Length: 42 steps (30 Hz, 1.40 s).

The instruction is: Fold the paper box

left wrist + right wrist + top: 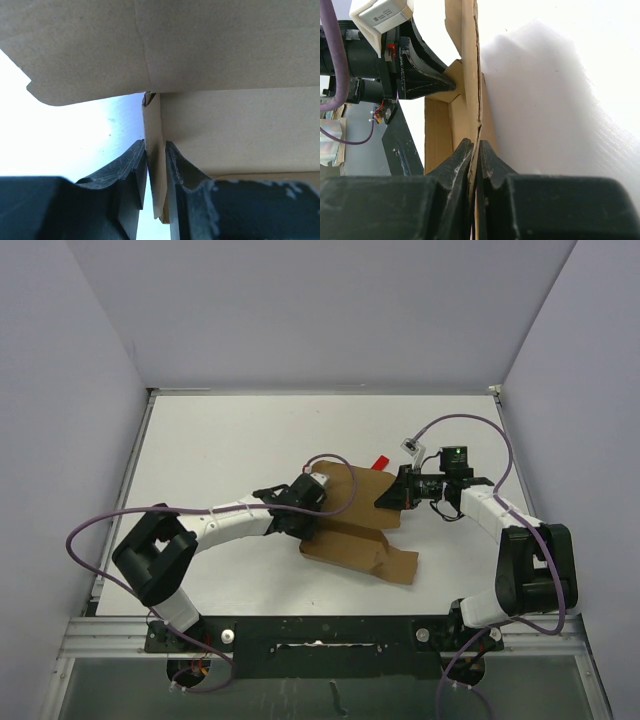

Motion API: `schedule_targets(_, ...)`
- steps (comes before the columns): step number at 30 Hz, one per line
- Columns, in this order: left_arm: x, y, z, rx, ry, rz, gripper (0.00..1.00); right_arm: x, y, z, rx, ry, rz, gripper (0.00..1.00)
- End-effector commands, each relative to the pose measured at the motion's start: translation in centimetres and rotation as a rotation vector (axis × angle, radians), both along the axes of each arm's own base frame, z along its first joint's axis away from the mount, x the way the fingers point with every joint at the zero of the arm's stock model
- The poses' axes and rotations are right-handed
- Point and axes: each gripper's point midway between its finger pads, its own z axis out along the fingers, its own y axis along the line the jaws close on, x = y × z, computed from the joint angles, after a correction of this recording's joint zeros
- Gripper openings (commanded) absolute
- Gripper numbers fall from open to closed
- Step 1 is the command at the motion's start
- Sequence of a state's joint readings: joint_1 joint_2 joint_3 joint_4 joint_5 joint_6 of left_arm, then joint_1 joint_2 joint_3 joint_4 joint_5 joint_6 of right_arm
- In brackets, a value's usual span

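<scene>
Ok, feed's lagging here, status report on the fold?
Right pincer shut on brown cardboard mailer box. Left pincer straddles a flap, grip unclear. Small red block beyond box.

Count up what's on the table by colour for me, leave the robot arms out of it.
Brown: 1, the paper box, a partly folded cardboard sheet
Red: 1, a small red piece at the box's far edge
Total: 2
</scene>
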<state>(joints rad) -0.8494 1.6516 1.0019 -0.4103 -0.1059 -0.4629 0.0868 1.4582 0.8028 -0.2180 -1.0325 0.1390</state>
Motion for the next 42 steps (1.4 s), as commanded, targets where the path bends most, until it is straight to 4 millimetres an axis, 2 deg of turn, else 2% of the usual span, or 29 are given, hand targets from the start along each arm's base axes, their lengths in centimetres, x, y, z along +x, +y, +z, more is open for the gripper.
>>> schedule_targets(1,-0.1,0.3,0.1,0.001,-0.010,0.015,0.19,0.3,0.5,2.0,0.019,-0.089,0.032,0.00)
schedule_targets(5,-0.6,0.5,-0.7,0.016,0.016,0.023,0.19,0.1,0.8,2.0,0.017,-0.093,0.043,0.00)
schedule_targets(11,-0.8,0.7,-1.7,0.026,0.025,0.024,0.00,0.1,1.0,1.8,0.014,-0.095,0.052,0.00)
schedule_targets(17,-0.2,0.5,-1.1,0.053,0.001,0.016,0.00,0.0,1.1,2.2,0.021,-0.109,0.060,0.00)
schedule_targets(25,0.8,-0.2,0.8,0.029,-0.042,0.027,0.15,0.1,0.9,2.4,0.021,-0.122,0.055,0.00)
schedule_targets(32,1.0,-0.2,2.5,-0.016,-0.076,0.054,0.24,0.2,0.9,2.5,0.022,-0.127,0.057,0.00)
schedule_targets(37,1.1,-0.3,5.0,-0.083,-0.128,0.066,0.32,0.3,0.9,2.6,0.022,-0.137,0.060,0.00)
schedule_targets(42,1.0,-0.3,7.6,-0.164,-0.181,0.070,0.44,0.5,0.3,3.0,0.020,-0.169,0.070,0.00)
